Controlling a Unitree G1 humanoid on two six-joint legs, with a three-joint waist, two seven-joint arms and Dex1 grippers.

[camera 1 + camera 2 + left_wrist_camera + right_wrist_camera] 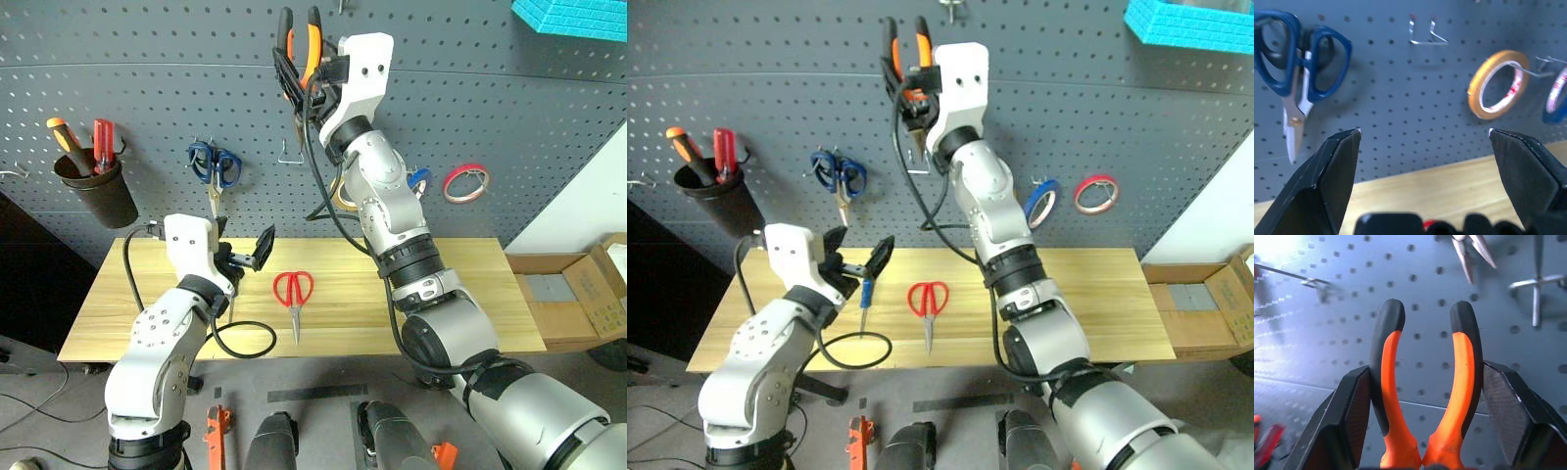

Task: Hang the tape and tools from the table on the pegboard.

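Note:
My right gripper is raised high against the dark grey pegboard and is shut on the orange-and-black-handled pliers, whose handles point upward. The red-handled scissors lie flat on the wood-grain table. A small blue-handled screwdriver lies left of them, just beyond my left gripper, which hovers open and empty over the table's left part. The yellow-tan tape hangs on a pegboard hook, partly behind my right arm in the eye views.
Blue-handled scissors hang on the board beside an empty wire hook. A black cup with tools hangs at far left. A blue roll and a red roll hang at right. A cardboard box stands past the table's right end.

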